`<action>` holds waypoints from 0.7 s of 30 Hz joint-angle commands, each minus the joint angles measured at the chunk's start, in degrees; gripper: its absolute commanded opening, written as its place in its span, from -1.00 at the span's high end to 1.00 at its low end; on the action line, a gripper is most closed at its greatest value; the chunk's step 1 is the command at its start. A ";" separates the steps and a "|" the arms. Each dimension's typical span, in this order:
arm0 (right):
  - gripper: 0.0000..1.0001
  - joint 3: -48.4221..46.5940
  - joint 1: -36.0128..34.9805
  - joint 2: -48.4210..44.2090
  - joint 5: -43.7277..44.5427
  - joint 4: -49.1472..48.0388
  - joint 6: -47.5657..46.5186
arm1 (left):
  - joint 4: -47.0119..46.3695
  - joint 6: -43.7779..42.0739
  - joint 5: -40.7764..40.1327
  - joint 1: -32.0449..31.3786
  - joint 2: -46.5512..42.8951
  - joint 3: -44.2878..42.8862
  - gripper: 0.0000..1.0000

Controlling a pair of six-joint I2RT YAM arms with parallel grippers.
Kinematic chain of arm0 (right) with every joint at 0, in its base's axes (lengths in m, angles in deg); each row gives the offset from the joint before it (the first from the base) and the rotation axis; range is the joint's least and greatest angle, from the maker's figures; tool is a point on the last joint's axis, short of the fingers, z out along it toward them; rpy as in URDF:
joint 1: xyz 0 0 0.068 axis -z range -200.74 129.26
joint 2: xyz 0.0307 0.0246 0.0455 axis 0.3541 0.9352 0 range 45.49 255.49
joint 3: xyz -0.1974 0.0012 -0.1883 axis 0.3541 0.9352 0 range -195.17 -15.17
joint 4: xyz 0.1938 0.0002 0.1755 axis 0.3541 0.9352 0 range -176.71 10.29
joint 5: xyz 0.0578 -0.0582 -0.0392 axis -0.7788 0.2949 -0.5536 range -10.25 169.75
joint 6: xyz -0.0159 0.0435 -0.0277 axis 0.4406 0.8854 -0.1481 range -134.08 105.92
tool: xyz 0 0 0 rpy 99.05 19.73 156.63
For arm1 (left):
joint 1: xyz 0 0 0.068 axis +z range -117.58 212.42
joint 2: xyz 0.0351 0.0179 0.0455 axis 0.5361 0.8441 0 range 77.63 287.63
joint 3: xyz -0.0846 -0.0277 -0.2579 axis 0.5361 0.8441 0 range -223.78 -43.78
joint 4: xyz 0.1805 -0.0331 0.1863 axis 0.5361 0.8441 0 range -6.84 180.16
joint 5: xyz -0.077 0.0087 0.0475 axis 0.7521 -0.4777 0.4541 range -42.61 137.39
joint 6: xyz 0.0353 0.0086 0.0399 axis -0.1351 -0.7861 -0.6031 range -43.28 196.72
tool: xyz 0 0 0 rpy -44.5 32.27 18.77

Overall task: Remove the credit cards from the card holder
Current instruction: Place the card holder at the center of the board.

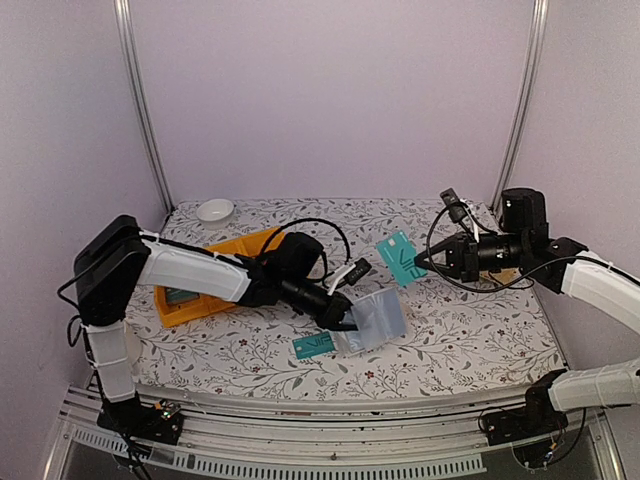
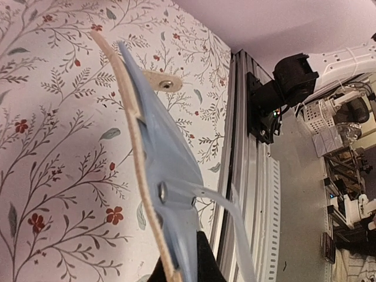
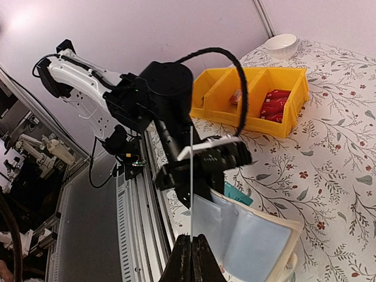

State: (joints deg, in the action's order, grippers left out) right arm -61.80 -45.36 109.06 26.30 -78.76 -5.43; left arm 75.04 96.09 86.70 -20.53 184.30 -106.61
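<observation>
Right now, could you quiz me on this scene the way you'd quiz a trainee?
1. True or false: the right gripper holds a teal card.
2. The left gripper grips: A) a spoon, B) the card holder, C) a bottle?
3. Fill in: a second teal card lies on the ____.

Key: 1 true. 2 B. 3 table.
</observation>
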 commanded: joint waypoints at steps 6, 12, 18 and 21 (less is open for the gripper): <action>0.97 -3.63 0.16 -3.95 -0.28 5.80 -1.94 | 5.98 2.23 10.90 0.37 19.26 -18.43 0.87; 0.97 -4.22 0.08 -3.76 -4.10 6.07 -1.78 | 10.29 -1.51 7.07 0.54 22.33 -21.84 -0.62; 0.97 -6.37 -0.26 -3.39 -6.34 9.19 -2.57 | 9.10 -4.82 -8.26 5.89 11.12 -14.83 -0.97; 0.97 -7.41 -1.49 -2.28 -6.02 11.74 -4.27 | 5.16 -6.53 -12.00 8.59 -0.87 -9.08 -0.97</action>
State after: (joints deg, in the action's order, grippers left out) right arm -66.85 -45.58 105.70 21.89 -70.74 -7.33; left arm 84.33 92.94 83.36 -16.59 197.15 -120.49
